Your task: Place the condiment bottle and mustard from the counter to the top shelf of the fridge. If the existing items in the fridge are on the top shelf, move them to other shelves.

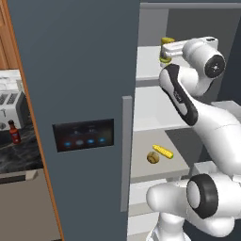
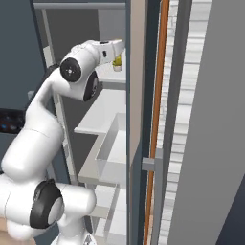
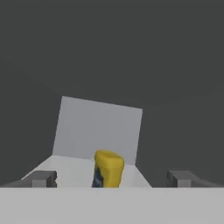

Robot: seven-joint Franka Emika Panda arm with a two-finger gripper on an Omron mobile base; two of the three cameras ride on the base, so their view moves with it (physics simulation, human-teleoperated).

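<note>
While upright on the top shelf, mustard long axis vertical, claw spread wide.

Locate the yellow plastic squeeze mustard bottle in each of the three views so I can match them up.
Left base view: the yellow plastic squeeze mustard bottle shows upper right, on the fridge's top shelf, beside the arm's wrist.
Right base view: the bottle shows top centre, just under the hand.
Hand view: the bottle stands bottom centre, between the open gripper fingertips.
Shared landmark: the pale grey top shelf.

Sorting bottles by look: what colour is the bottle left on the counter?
Dark red bottle with black cap, clearest in left base view.
</note>
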